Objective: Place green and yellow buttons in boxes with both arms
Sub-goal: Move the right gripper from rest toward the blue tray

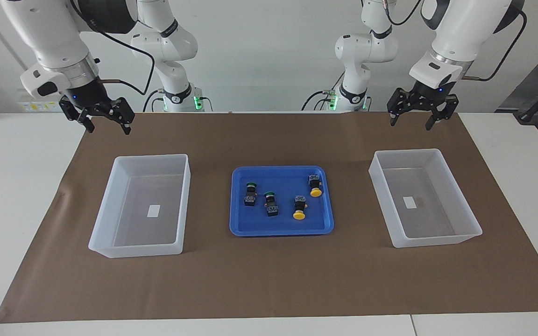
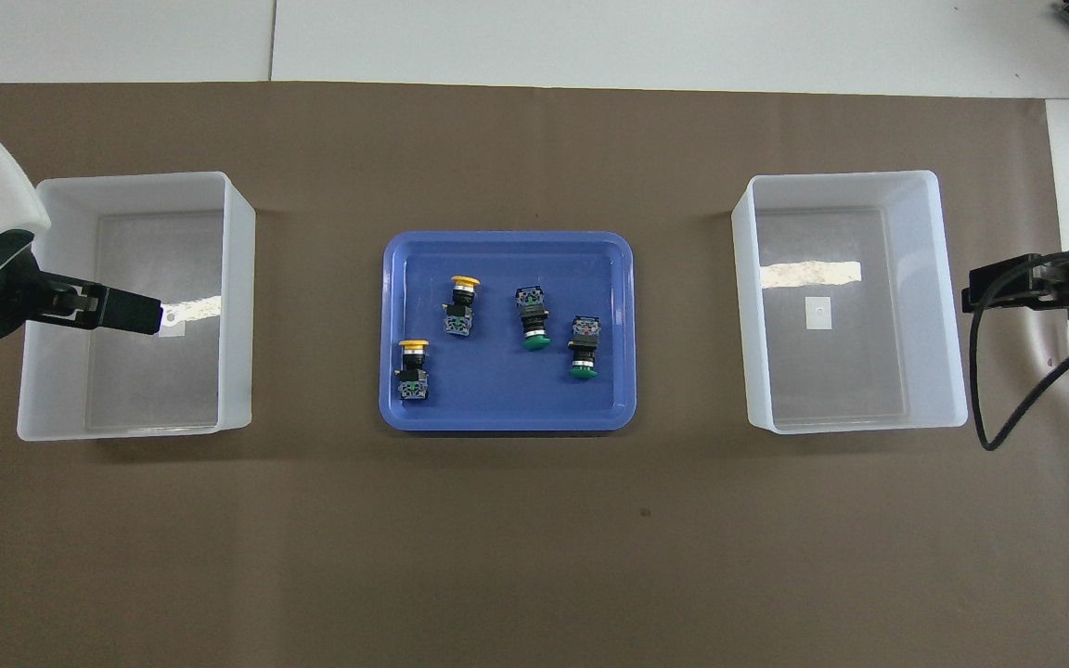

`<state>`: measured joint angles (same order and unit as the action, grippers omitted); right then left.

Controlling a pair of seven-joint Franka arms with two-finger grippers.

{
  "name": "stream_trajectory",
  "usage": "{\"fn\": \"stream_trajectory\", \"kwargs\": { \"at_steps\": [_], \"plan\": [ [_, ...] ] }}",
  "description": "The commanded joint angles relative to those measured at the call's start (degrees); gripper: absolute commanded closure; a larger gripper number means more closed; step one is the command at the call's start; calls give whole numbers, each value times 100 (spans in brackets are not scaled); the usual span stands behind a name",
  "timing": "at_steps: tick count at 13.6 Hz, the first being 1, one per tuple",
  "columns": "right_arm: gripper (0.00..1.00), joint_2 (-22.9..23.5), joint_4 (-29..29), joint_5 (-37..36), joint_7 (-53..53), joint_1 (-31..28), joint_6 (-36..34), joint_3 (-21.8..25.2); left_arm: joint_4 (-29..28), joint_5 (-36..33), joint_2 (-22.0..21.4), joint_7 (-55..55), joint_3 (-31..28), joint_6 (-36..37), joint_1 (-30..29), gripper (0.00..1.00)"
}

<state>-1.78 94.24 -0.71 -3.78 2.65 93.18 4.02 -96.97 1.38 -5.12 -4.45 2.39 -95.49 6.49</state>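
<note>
Two green buttons (image 1: 250, 193) (image 1: 271, 204) and two yellow buttons (image 1: 300, 207) (image 1: 315, 185) lie on their sides in a blue tray (image 1: 278, 169) at mid-table. The overhead view shows the same yellow buttons (image 2: 460, 306) (image 2: 412, 369) and green buttons (image 2: 533, 320) (image 2: 583, 346). My left gripper (image 1: 411, 123) hangs open and empty, high over the brown mat at its own end. From overhead the left gripper (image 2: 149, 317) overlaps the white box (image 2: 135, 178) there. The right gripper (image 1: 109, 129) hangs open and empty over the mat's other end. Both arms wait well apart from the tray.
A white box (image 1: 407, 151) stands beside the tray toward the left arm's end, and another white box (image 1: 152, 157) toward the right arm's end. Each holds only a small white label. A brown mat (image 1: 269, 280) covers the table. A black cable (image 2: 1017, 408) loops by the right gripper (image 2: 975, 297).
</note>
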Motion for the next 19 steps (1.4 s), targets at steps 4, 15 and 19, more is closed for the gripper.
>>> {"fn": "stream_trajectory", "kwargs": {
  "at_steps": [4,15,19],
  "plan": [
    [0,-129,181,89,-227,-45,-11,-41,-24,-94,-50,-39,33,66,-42,0],
    [0,439,674,1,-1473,1393,1489,-68,-24,-94,-50,-30,33,66,-42,0],
    [0,1319,630,97,-2291,2211,2684,-68,-24,-94,-50,-39,33,66,-42,0]
  ]
}}
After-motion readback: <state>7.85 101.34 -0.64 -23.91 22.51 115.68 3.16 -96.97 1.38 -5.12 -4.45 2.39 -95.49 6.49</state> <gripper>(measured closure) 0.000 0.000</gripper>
